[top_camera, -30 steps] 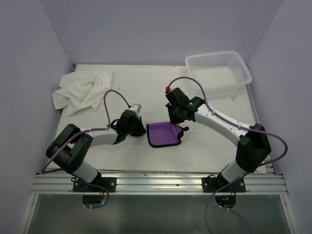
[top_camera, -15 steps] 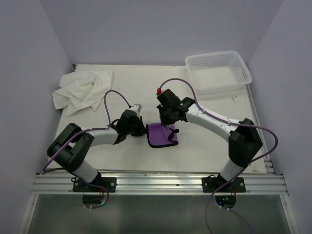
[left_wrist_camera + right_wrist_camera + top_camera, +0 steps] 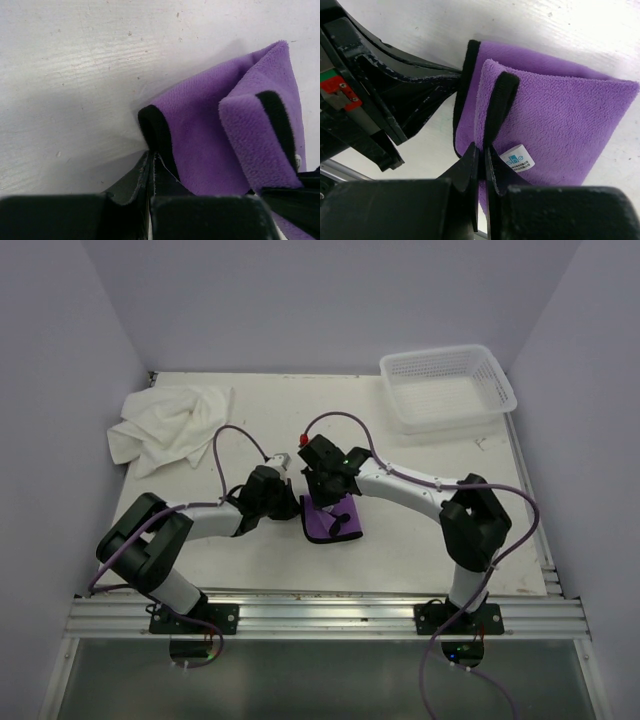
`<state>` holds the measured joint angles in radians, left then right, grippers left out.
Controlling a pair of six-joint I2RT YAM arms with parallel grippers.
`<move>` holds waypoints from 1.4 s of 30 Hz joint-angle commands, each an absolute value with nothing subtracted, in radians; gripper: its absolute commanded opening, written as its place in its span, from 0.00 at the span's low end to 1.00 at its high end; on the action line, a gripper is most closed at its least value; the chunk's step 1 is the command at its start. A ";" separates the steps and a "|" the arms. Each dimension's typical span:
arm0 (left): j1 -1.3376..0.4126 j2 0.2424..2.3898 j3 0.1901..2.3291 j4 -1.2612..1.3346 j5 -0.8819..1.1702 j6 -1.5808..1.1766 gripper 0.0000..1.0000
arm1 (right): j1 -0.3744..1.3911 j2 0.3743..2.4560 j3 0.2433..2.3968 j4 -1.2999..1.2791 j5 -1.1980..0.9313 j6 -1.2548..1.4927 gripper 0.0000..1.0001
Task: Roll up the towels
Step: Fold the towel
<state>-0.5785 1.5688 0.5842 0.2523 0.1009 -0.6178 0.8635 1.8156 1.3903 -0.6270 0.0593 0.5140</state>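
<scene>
The small purple towel (image 3: 338, 523) with dark edging lies folded over itself in the middle of the table. My left gripper (image 3: 297, 504) is shut on its left dark edge (image 3: 156, 131) and holds it at the table. My right gripper (image 3: 322, 502) is shut on the folded-over edge (image 3: 497, 107), held above the lower layer close to the left fingers (image 3: 395, 100). A white label (image 3: 517, 156) shows on the purple towel (image 3: 560, 115). The large white towel (image 3: 165, 423) lies crumpled at the far left.
A white perforated plastic basket (image 3: 447, 387) stands at the far right corner. Purple walls close in the table on three sides. The metal rail with the arm bases runs along the near edge (image 3: 320, 615).
My right gripper has moved left across the purple towel, carrying its right edge over toward the left gripper, so the towel now looks narrower. The left arm has stayed in place.
</scene>
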 commanded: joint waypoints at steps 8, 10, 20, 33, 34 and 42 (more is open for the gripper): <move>-0.583 1.540 0.563 0.287 0.100 -0.615 0.00 | 0.900 1.888 1.454 -0.580 0.038 0.561 0.00; -0.583 1.540 0.563 0.285 0.097 -0.614 0.00 | 0.904 1.894 1.454 -0.584 0.046 0.563 0.01; -0.581 1.531 0.557 0.275 0.086 -0.609 0.00 | 0.904 1.884 1.460 -0.587 0.058 0.571 0.37; -0.583 1.508 0.555 0.247 0.072 -0.600 0.00 | 0.897 1.752 1.480 -0.681 0.196 0.526 0.30; -0.583 1.503 0.557 0.244 0.069 -0.597 0.00 | 0.896 1.743 1.470 -0.687 0.207 0.523 0.21; -0.581 1.431 0.581 0.132 0.005 -0.562 0.00 | 0.832 1.681 1.388 -0.677 0.252 0.514 0.09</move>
